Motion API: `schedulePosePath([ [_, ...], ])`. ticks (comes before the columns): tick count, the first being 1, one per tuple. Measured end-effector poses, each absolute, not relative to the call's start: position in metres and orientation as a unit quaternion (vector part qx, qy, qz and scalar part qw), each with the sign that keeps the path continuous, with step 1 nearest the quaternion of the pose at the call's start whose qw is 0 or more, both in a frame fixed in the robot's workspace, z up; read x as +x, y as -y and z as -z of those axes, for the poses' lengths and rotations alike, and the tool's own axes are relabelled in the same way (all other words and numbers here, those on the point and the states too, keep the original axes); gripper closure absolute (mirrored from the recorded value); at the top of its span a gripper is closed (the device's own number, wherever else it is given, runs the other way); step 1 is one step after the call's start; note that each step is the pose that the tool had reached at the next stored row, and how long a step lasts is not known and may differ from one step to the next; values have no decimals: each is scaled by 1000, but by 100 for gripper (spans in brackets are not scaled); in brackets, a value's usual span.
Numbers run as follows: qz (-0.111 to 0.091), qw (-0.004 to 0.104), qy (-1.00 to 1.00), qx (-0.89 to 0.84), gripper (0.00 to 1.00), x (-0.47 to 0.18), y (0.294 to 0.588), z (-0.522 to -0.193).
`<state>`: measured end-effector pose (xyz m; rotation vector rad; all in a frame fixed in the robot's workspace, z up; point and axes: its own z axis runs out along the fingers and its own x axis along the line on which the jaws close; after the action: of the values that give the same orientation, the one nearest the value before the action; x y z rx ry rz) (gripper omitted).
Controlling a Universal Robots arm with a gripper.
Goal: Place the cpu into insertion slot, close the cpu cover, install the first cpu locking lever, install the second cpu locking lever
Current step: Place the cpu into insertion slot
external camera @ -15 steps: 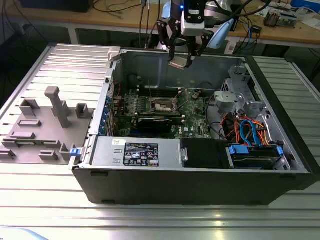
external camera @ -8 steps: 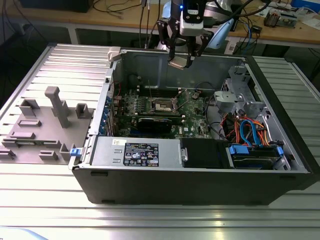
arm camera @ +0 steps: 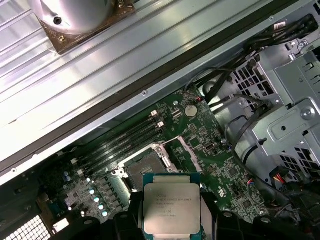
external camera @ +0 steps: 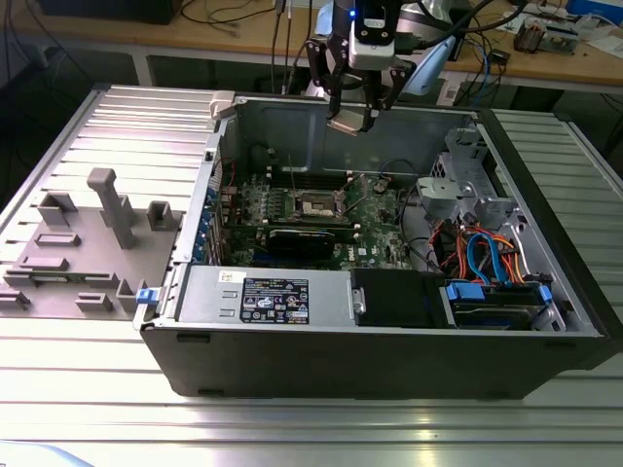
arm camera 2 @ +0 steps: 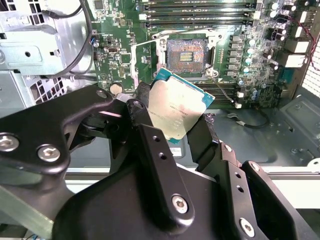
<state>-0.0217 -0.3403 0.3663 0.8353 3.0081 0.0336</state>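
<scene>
Tool: the tool [arm camera 2: 174, 119] pinches the chip [arm camera 2: 176, 100] by two opposite edges, with a black finger [arm camera 2: 139, 111] on one side and its mate on the other.
Chip: it hangs in the air over the open case [external camera: 545, 292], well apart from the board, with its pale metal face turned toward the wrist cameras. In both wrist views its edges run at an angle to the socket's edges.
Socket: the socket [arm camera 2: 186, 50] is a dark square with a silver rim. It lies bare on the green board [arm camera 2: 120, 30] with nothing seated in it, and long dark memory slots [arm camera 2: 195, 7] run just beyond it.
Case: it stands on the ribbed metal bench [external camera: 97, 389], side panel off.
Risk, turning: if the chip comes down at this angle, its corners would likely land on the rim instead of dropping inside.
Risk, contacts: a tilted or off-centre landing could bend the fine contacts in the socket floor (they look delicate, though too small to judge).
Risk, grip: only thin edges are held, so a knock against the rim could probably twist the chip or let it slip onto the board.
</scene>
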Motion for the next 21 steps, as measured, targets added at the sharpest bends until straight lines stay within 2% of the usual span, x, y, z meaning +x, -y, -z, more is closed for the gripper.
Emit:
schedulePosePath([
  [21,-10,10,-955,297,46,-22,340,-366],
])
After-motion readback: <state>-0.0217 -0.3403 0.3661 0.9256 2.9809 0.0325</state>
